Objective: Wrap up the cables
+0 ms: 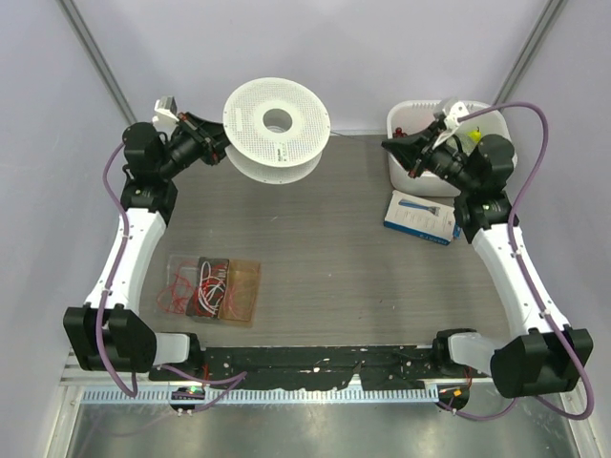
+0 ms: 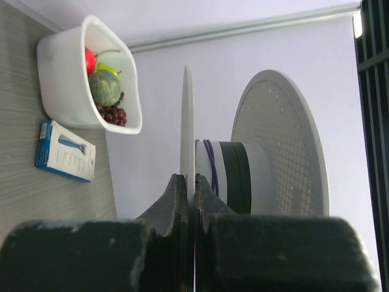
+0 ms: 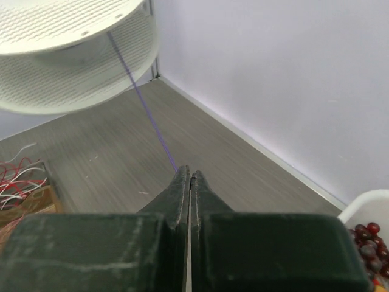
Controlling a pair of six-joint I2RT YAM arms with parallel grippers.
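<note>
Handling: the wire [image 3: 144, 106] looks thread-light, limp and easy to snap — pinch its free run, keep gentle tension.
Look: very thin, dark with a violet tint; dark turns sit on the white spool [image 1: 277, 129].
Where: strung from the raised spool to the right gripper [image 3: 189, 173].
Grippers: right pinched closed on the wire; left gripper [image 2: 189, 181] clamps the spool's flange.

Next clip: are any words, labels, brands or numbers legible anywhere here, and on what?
No text can be read in any view.
On the blue-and-white box: print and a small picture, too small and blurred to read.
On the white spool: a small dark mark near the hub, too small to read.
</note>
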